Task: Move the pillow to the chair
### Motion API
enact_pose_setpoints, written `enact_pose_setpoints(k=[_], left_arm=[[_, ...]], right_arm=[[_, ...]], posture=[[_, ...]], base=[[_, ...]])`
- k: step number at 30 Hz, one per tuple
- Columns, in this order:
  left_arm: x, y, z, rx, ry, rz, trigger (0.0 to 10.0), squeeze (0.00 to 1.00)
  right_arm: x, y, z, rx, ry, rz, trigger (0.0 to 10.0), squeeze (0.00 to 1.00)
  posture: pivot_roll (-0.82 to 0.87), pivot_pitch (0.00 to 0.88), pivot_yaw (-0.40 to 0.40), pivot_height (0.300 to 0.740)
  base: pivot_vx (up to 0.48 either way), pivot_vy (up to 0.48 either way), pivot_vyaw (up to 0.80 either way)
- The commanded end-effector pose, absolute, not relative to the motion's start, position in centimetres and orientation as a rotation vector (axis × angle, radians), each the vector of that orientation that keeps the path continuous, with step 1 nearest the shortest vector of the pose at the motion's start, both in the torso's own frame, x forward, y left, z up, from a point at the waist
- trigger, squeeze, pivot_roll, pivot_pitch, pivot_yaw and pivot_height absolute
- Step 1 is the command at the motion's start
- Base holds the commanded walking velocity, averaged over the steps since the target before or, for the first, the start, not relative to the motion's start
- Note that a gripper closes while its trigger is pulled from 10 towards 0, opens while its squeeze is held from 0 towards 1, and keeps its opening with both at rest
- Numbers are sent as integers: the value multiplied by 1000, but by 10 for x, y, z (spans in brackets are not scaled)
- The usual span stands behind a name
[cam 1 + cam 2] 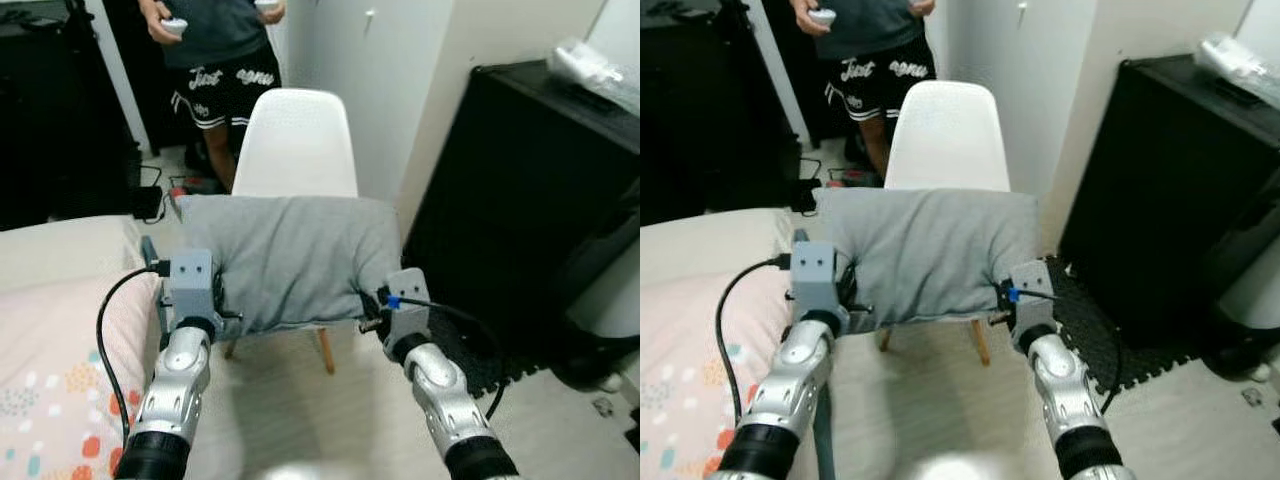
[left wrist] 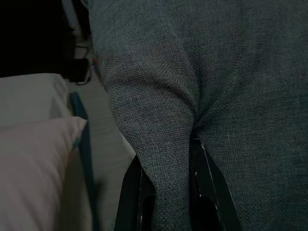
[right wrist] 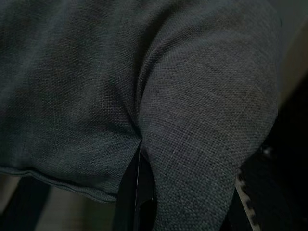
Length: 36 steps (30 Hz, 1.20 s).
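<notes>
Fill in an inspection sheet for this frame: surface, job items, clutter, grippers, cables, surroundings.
Surface: pale floor, bare where visible.
Job items: grey pillow held up in front of the white chair, hiding its seat.
Clutter: wrapped bundle on the black cabinet.
Grippers: left gripper pinching a fold of the pillow; right gripper clamped on its other side.
Cables: black cable looping by the left arm; cords on the floor beyond the bed.
Surroundings: bed on the left; a person behind the chair.

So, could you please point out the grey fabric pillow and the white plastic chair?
grey fabric pillow (image 1: 290,255), left eye view, middle of its face
white plastic chair (image 1: 297,140), left eye view, backrest
</notes>
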State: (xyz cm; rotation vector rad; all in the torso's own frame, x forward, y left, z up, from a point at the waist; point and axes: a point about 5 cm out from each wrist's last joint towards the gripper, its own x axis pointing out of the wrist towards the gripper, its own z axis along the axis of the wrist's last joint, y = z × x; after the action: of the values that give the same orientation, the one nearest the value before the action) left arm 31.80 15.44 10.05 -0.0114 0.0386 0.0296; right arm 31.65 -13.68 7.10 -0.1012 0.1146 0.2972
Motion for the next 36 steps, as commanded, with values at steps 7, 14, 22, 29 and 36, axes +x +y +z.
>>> enact_pose_setpoints(k=[7, 14, 22, 29, 36], left_arm=[[320, 146, 109, -14, 0, 2, 10000, 0], [320, 146, 109, -18, 0, 1, 10000, 0], [320, 146, 109, -19, 1, 2, 10000, 0], [321, 145, 109, -19, 2, 0, 10000, 0], [321, 145, 109, -17, 2, -1, 10000, 0]], right_arm=[[316, -132, 74, -115, 90, 328, 10000, 0], [316, -132, 74, -117, 93, 328, 10000, 0], [315, -132, 73, -117, 98, 328, 10000, 0], [315, -131, 71, -119, 107, 329, 10000, 0], [315, -131, 70, -118, 109, 333, 10000, 0]], posture=[[-15, 95, 14, 740], [-16, 97, 15, 740], [-16, 99, 16, 740], [-14, 101, 17, 740], [-14, 99, 17, 740]], base=[[309, 0, 0], [310, 0, 0], [318, 0, 0], [326, 0, 0], [326, 0, 0]])
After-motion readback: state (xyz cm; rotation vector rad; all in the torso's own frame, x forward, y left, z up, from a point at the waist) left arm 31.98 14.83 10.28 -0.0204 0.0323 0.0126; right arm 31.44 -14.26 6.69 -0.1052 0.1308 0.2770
